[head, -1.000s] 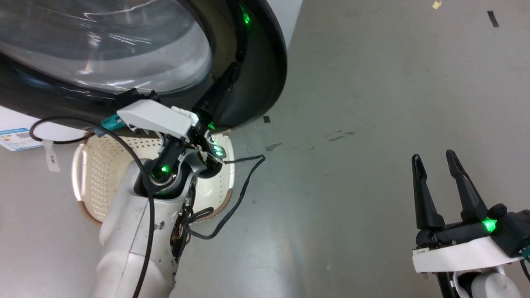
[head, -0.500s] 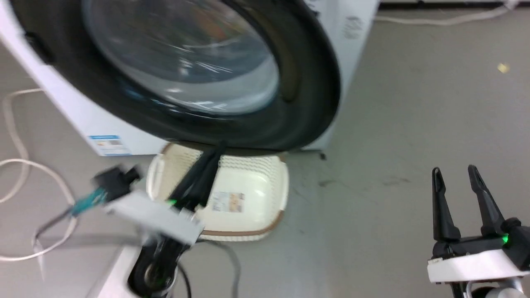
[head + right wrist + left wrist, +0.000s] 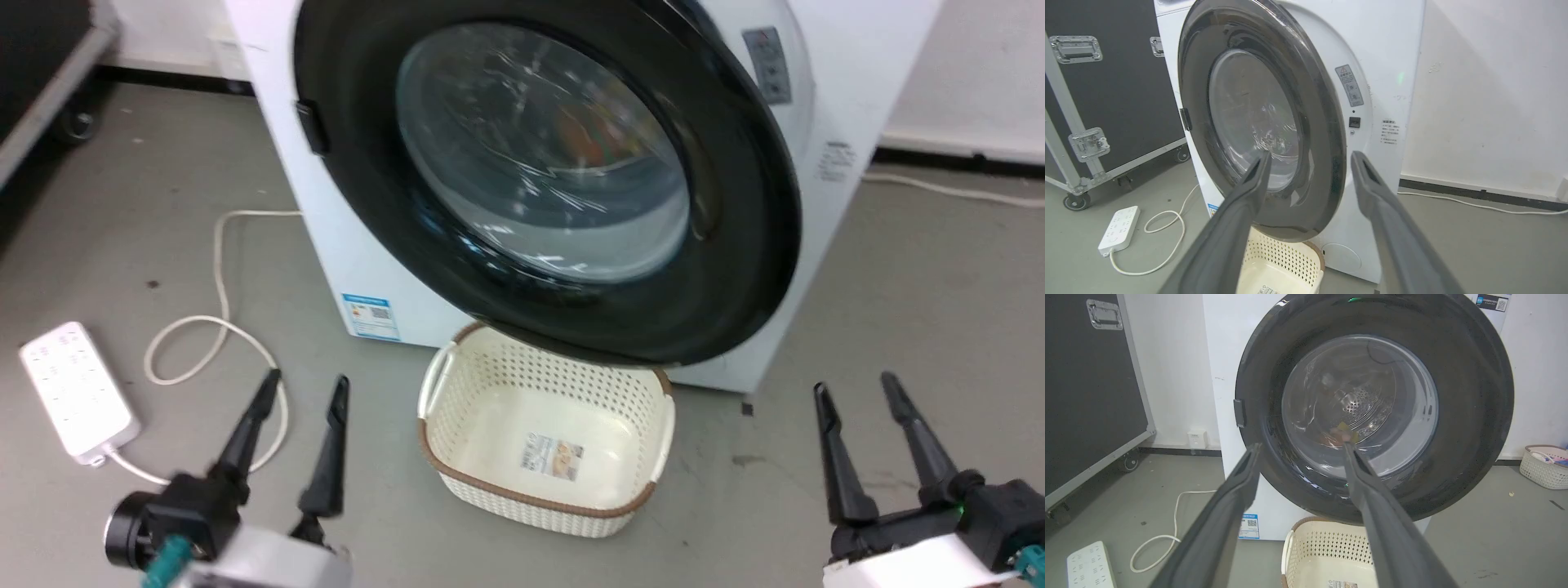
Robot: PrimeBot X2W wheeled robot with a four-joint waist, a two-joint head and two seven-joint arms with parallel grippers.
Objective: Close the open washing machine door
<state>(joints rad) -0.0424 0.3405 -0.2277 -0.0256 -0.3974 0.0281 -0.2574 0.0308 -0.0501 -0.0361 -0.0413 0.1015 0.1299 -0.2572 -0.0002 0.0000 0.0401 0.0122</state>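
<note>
Closure looks nearly reached but, by my reading, not finished: the washing machine door (image 3: 543, 163) is swung most of the way round onto the front of the white machine (image 3: 857, 49). Its hinge (image 3: 312, 126) sits on the side toward my left arm. The free edge appears to stand a little off the panel. In the right wrist view a small dark latch socket (image 3: 1354, 121) and a warning sticker (image 3: 1349, 85) show just beside that free edge. I would expect both to be covered if the door were fully home, so I judge it ajar rather than latched, though I cannot be certain from these angles. The door's lower rim hangs over the back rim of a cream basket (image 3: 457, 474), which sits on the floor (image 3: 898, 286) at the foot of the machine. The left gripper (image 3: 308, 380) is low at the left, fingers spread apart and holding nothing, well clear of the door. The right gripper (image 3: 853, 384) is low at the right, also spread and empty, near the machine's right corner. A power strip (image 3: 73, 392) and its cord (image 3: 220, 327) lie on the floor to the left. What remains, I think, is a firm push on the free edge until the catch takes.
</note>
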